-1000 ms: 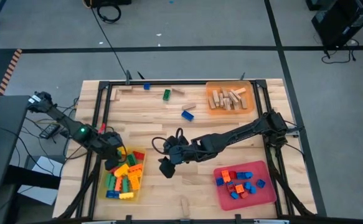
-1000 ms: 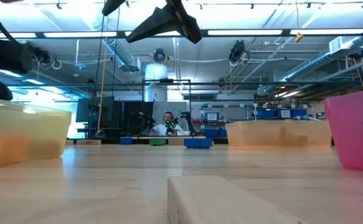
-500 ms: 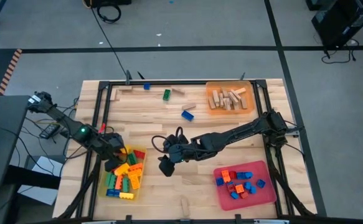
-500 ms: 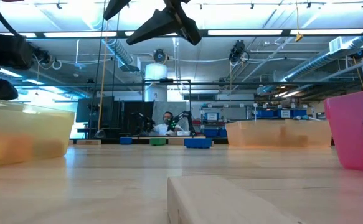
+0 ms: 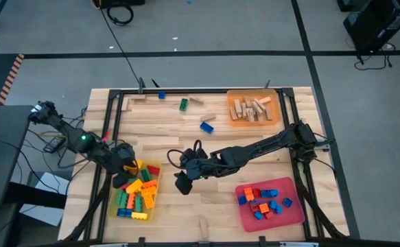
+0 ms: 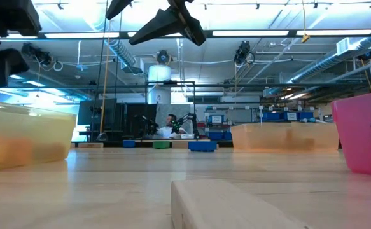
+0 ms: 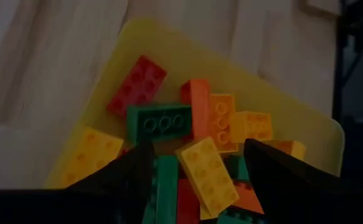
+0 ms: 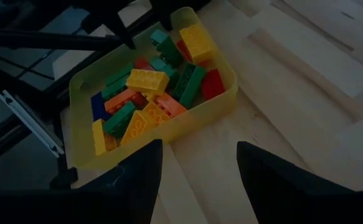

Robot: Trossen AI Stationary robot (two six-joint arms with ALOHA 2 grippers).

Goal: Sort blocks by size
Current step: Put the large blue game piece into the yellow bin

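Grippers both open and empty: left gripper (image 5: 126, 169) above yellow tray (image 5: 151, 204), right gripper (image 5: 184, 184) mid-table.

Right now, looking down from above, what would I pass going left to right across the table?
Left gripper → yellow tray → right gripper → red tray.

The high view looks straight down on the whole tabletop (image 5: 186, 147). The low view sits at tabletop level, facing the room behind. The left wrist view looks closely into the yellow tray (image 7: 281, 93); the right wrist view shares that tray from farther off.
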